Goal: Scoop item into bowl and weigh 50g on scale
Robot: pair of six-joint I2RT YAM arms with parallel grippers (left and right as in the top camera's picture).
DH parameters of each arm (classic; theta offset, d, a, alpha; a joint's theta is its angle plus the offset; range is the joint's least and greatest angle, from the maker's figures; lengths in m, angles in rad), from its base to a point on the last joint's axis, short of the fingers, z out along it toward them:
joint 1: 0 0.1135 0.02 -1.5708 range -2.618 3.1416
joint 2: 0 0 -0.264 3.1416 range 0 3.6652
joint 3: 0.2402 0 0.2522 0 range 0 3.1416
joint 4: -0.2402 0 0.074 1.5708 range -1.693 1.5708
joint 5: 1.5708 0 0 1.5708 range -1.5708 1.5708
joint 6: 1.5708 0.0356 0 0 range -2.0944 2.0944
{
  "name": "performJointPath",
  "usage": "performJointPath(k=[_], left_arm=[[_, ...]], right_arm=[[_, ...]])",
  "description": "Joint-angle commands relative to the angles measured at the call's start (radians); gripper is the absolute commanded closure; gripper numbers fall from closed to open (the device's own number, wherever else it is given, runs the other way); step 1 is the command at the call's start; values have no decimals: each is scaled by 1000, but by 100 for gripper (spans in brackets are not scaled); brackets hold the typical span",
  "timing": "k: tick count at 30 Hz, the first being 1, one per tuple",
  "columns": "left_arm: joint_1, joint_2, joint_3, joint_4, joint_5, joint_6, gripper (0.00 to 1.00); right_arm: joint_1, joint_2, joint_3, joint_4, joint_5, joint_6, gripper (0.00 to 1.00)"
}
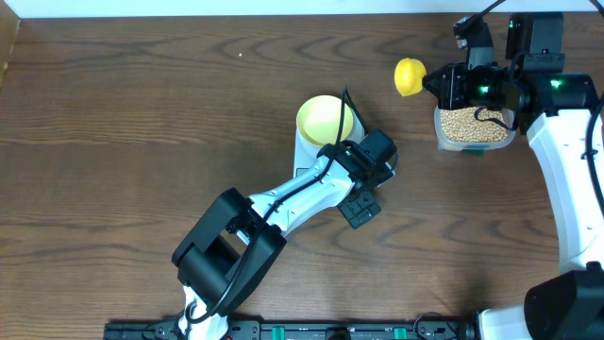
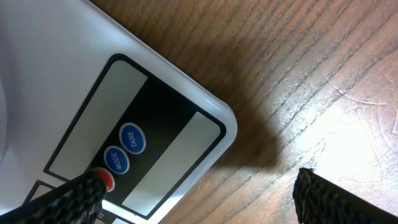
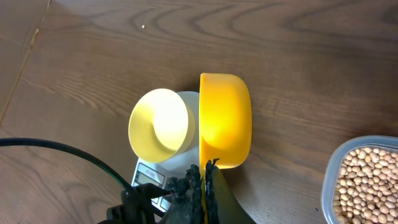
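On the counter, your scale carried the empty bowl. The soybeans sat in the clear tub, well apart at right. Your left jaws stood apart, 1 fingertip at the red button, so switching the scale on seemed in hand. Your right jaws clamped the yellow scoop. Next, dip it into the tub.

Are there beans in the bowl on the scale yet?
No, the bowl on the scale is bare inside; the beans in view lie in the clear tub.
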Motion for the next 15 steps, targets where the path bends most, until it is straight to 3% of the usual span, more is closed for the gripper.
performJointPath(k=[1,15], left_arm=[[2,0,4,-6,-6,17,2],[2,21,4,-5,-5,25,2]], right_arm=[[-2,-14,22,-5,0,-15,99],[-2,-14,22,-6,0,-15,99]])
